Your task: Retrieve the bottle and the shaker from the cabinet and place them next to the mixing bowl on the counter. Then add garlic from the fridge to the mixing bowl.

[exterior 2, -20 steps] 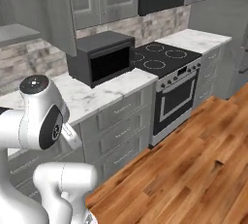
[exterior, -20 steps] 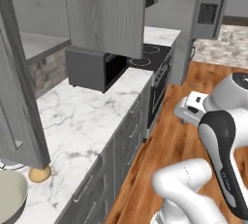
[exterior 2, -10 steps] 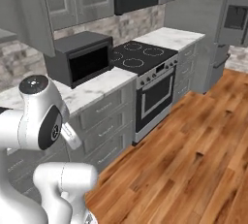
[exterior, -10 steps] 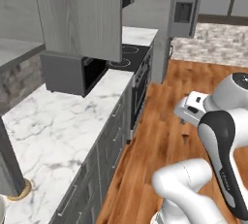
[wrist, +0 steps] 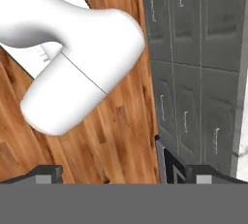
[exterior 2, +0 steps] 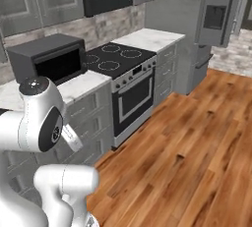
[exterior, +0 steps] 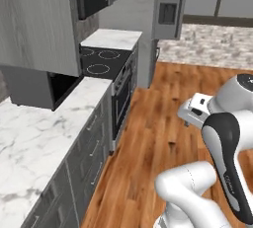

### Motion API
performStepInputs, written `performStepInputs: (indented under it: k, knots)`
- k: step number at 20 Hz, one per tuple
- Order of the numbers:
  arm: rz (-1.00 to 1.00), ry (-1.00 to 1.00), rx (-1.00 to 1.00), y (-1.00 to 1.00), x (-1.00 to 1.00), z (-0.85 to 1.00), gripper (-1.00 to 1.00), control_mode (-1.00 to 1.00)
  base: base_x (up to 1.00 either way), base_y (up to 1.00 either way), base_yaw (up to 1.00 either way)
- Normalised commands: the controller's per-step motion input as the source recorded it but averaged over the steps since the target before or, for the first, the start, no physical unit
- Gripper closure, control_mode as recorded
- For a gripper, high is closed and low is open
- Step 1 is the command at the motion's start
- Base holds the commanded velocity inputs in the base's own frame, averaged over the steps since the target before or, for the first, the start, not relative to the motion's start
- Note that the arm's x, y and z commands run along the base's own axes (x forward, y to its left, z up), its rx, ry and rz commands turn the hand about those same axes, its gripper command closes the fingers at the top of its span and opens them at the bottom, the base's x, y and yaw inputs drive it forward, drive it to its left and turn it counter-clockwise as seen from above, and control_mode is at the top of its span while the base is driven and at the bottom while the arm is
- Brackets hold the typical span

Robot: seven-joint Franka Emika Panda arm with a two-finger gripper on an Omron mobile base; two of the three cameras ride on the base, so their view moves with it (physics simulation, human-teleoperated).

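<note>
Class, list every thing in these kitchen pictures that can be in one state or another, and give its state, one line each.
Oven: door shut.
Microwave: on the counter, door shut.
Stove top: bare, no pot on it.
Fridge: door with the dispenser open.
Lower cabinet drawers: all shut.
Hand: open, holding nothing.
</note>
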Motion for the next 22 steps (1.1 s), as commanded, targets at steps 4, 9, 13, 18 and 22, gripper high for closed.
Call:
performStepInputs:
  k: [4, 9, 13, 18, 22]
  knots:
    - [0.0, 0.0, 0.0, 0.0, 0.0, 0.0, -1.0, 1.0, 0.39, -0.79, -0.09]
    - [0.0, 0.0, 0.0, 0.0, 0.0, 0.0, -1.0, 1.0, 0.46, -0.77, -0.08]
    - [0.0, 0.0, 0.0, 0.0, 0.0, 0.0, -1.0, 1.0, 0.59, -0.66, -0.05]
    - [0.0, 0.0, 0.0, 0.0, 0.0, 0.0, -1.0, 1.0, 0.68, -0.44, -0.05]
    - [0.0, 0.0, 0.0, 0.0, 0.0, 0.0, -1.0, 1.0, 0.63, -0.51, -0.04]
